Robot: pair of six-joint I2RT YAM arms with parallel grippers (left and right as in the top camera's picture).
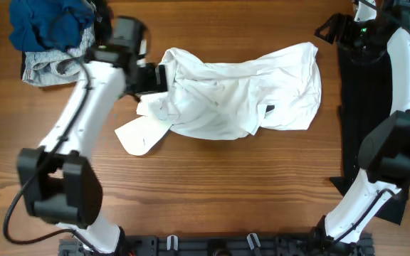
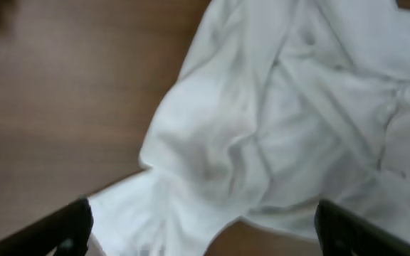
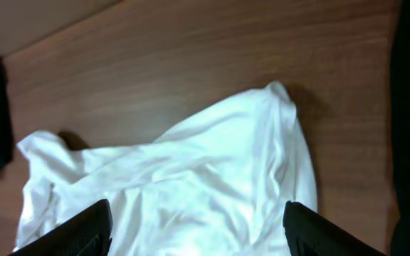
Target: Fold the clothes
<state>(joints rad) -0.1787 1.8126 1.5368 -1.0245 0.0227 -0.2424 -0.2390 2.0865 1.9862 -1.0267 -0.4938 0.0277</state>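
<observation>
Now the spreading-out step is starting: the shirt point(image 1: 240, 89) is lying crumpled at the desk point(image 1: 212, 185) centre.
The left fingers point(image 2: 62, 231) are hovering apart over its 9 o'clock edge; the right fingers point(image 3: 84, 227), also apart, are waiting at 2 o'clock. Next, I judge, each is needing to pinch an edge and pull outward. Only overhead is showing the pile point(image 1: 48, 35) at 10 o'clock; the left wrist is showing loose folds.

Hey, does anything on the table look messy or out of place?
The white shirt lies crumpled mid-table, one sleeve flopped out at its left end; blue and grey clothes sit heaped in the far-left corner.
</observation>
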